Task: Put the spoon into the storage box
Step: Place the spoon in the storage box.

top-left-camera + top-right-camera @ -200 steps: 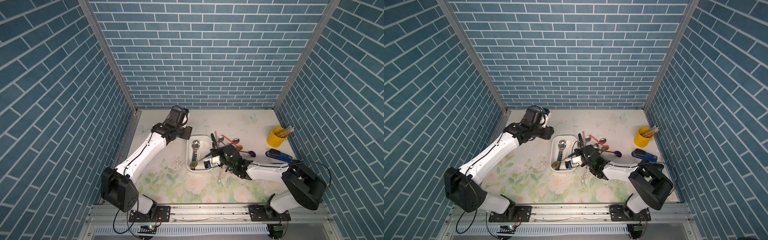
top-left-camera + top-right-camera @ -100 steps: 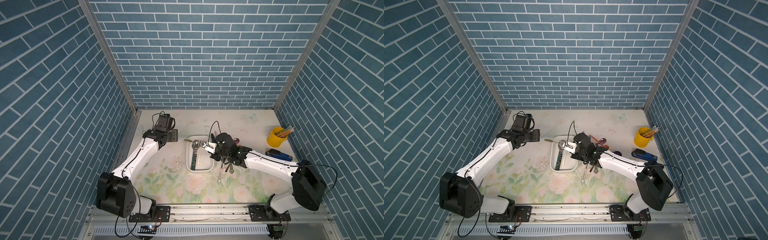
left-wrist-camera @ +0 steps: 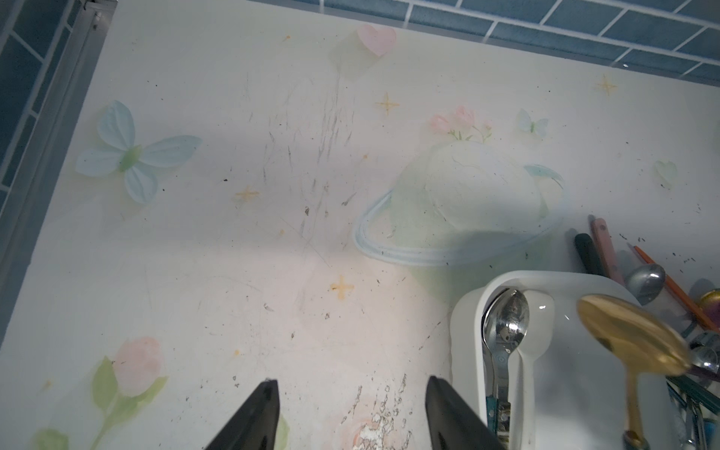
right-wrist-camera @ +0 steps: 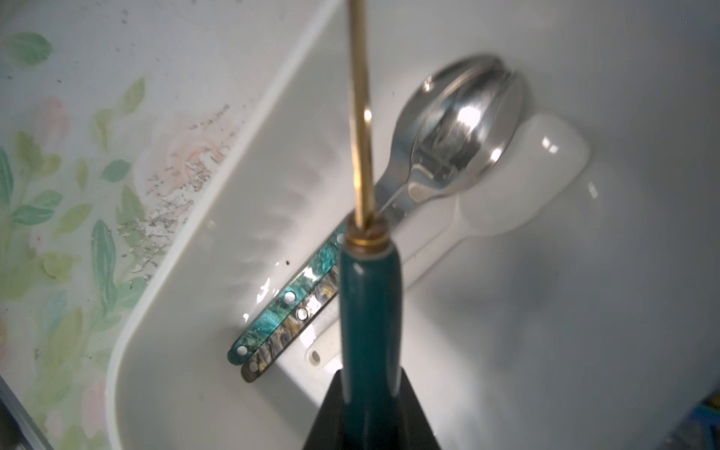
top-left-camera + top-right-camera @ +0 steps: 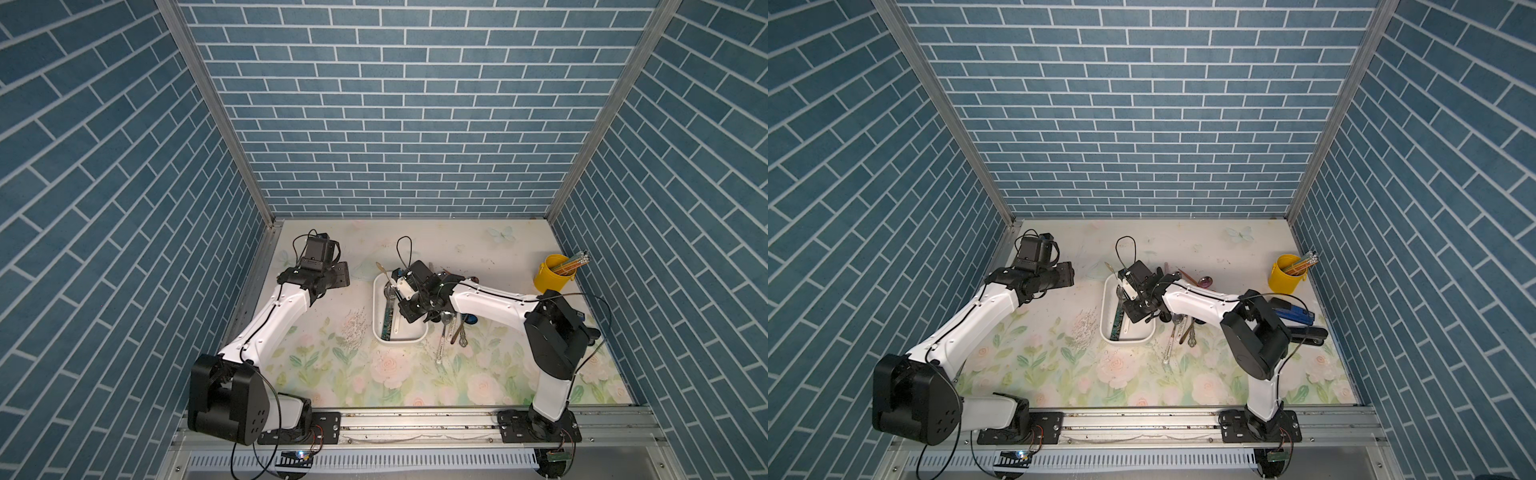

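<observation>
The storage box (image 5: 409, 332) (image 5: 1138, 332) is a white low-walled tray in the middle of the mat. My right gripper (image 5: 402, 291) (image 4: 370, 385) hangs over the box's far half, shut on the teal handle of a spoon (image 4: 370, 311). The spoon's gold bowl (image 5: 379, 266) (image 3: 631, 335) juts past the box's far left corner. Two silver spoons with marbled handles (image 4: 459, 128) (image 3: 506, 319) and a white spoon (image 4: 506, 195) lie inside the box. My left gripper (image 5: 343, 276) (image 3: 352, 383) is open and holds nothing, over the mat to the left of the box.
Several loose utensils (image 5: 453, 328) lie on the mat just right of the box. A yellow cup of pencils (image 5: 555, 274) stands at the far right, with a blue stapler (image 5: 1293, 313) and a black one (image 5: 1308, 334) nearer. Brick walls enclose three sides.
My right gripper has come down a little with the spoon and moved over the box's far end. The left arm has drawn back leftward, away from the box.
</observation>
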